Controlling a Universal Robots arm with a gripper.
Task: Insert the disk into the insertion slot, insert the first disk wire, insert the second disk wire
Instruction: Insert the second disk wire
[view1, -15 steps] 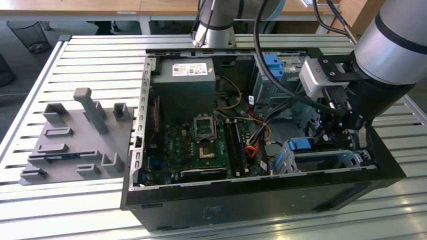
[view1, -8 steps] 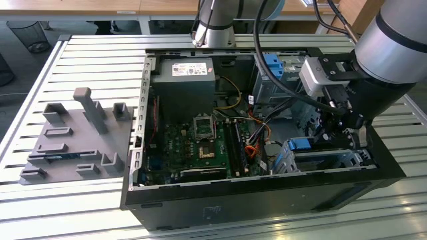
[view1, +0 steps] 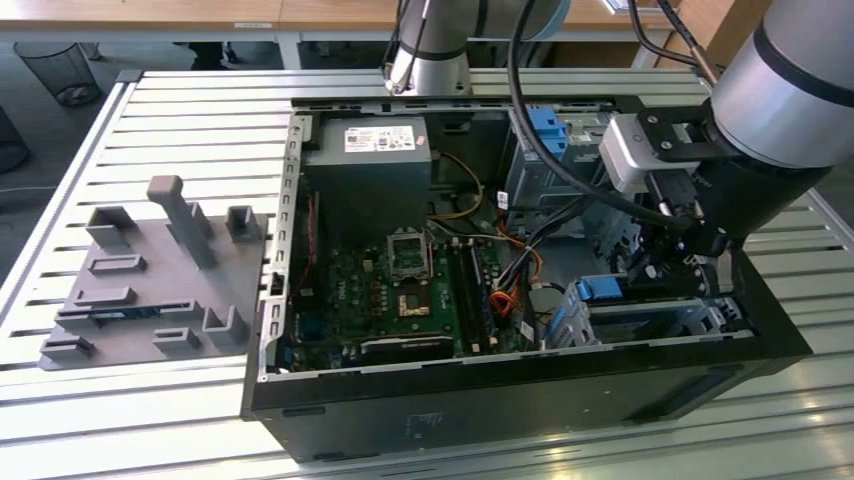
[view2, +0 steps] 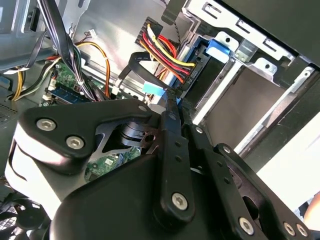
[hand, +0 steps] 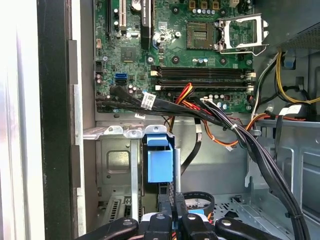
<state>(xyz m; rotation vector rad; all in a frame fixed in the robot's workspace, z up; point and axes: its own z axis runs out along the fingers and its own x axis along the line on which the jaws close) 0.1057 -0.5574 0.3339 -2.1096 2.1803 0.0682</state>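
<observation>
We see our gripper (view2: 172, 102) closed on a flat connector, just beside the red-yellow wires (view2: 162, 55).

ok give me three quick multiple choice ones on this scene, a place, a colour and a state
1. In the exterior view, where does the grey fixture plate lie?
A) on the exterior view's left of the computer case
B) on its right
C) inside it
2. In the first wrist view, what colour is the plastic tab?
A) red
B) blue
C) green
3. The case's side is:
A) shut
B) taped over
C) open
Answers: 1 A, the plate sits on the table beside the case; 2 B, it is bright blue; 3 C, the motherboard lies exposed.
</observation>
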